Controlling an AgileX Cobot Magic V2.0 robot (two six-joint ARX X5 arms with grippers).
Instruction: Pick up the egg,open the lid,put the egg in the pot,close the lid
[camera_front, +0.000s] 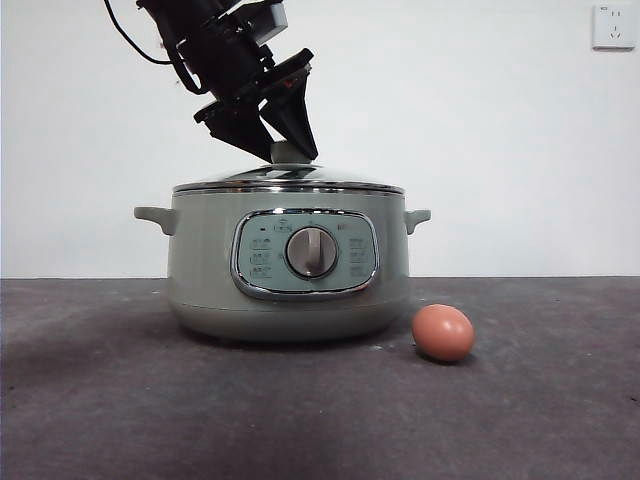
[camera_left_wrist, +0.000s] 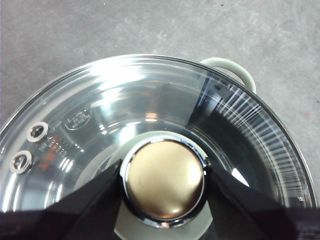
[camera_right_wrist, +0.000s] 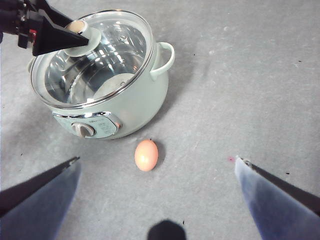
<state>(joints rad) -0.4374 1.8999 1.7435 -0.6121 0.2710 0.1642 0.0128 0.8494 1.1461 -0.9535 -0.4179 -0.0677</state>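
The pale green pot (camera_front: 200, 270) stands on the dark table with the glass lid (camera_front: 290, 182) resting on it. My left gripper (camera_front: 290, 150) comes down from the upper left and its jaws are shut on the lid's knob (camera_left_wrist: 163, 180), one on each side. The lid (camera_left_wrist: 150, 95) sits level on the rim. The reddish-brown egg (camera_front: 443, 332) lies on the table just right of the pot's front. My right gripper (camera_right_wrist: 157, 159) is open and empty, high above the egg (camera_right_wrist: 146, 154); the pot (camera_right_wrist: 145, 100) and lid (camera_right_wrist: 115, 45) lie beyond.
A white wall socket (camera_front: 612, 25) is on the back wall at the upper right. The pot's control panel with its silver dial (camera_front: 312, 252) faces the front. The grey table (camera_right_wrist: 250, 75) spreads out to the right of the pot.
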